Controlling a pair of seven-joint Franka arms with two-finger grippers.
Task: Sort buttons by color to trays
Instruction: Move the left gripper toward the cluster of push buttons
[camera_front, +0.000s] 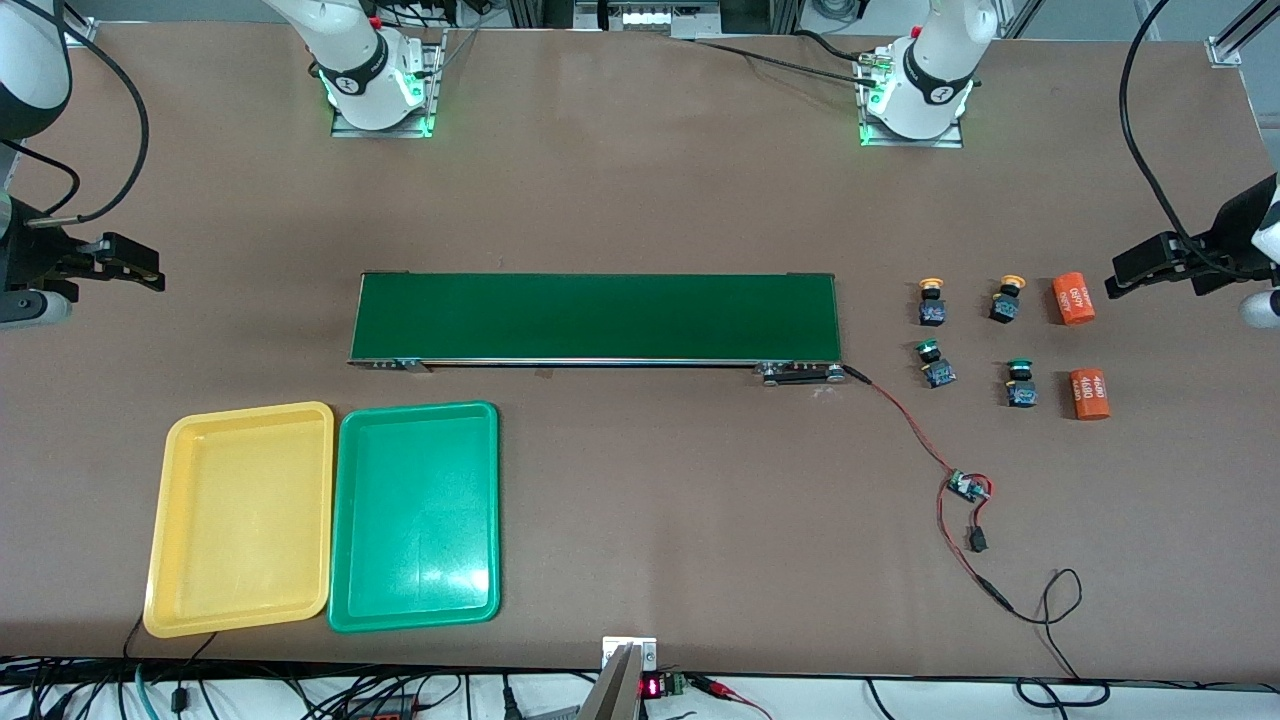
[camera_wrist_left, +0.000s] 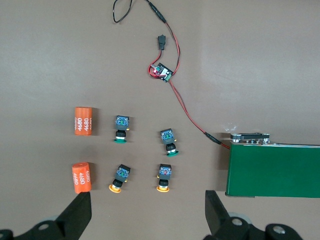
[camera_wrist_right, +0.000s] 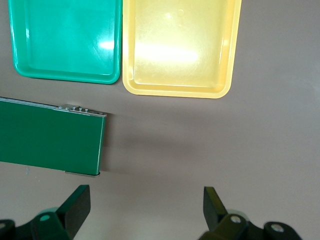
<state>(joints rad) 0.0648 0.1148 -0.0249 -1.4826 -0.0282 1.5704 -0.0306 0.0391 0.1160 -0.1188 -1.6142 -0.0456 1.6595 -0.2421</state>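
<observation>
Two yellow-capped buttons (camera_front: 932, 303) (camera_front: 1007, 300) and two green-capped buttons (camera_front: 935, 365) (camera_front: 1021, 383) stand on the table at the left arm's end, the green pair nearer the front camera. In the left wrist view the yellow buttons (camera_wrist_left: 120, 176) (camera_wrist_left: 164, 176) and the green buttons (camera_wrist_left: 120, 128) (camera_wrist_left: 169, 141) lie below my open left gripper (camera_wrist_left: 146, 215), which holds nothing. That left gripper (camera_front: 1140, 270) hangs beside the buttons. The yellow tray (camera_front: 240, 518) and green tray (camera_front: 415, 515) sit side by side near the front edge. My right gripper (camera_front: 125, 262) waits open and holds nothing (camera_wrist_right: 145, 210).
A long dark-green conveyor belt (camera_front: 595, 318) lies across the table's middle. Two orange cylinders (camera_front: 1073, 298) (camera_front: 1089, 393) stand beside the buttons. A red-and-black cable with a small circuit board (camera_front: 966, 486) runs from the belt's end toward the front edge.
</observation>
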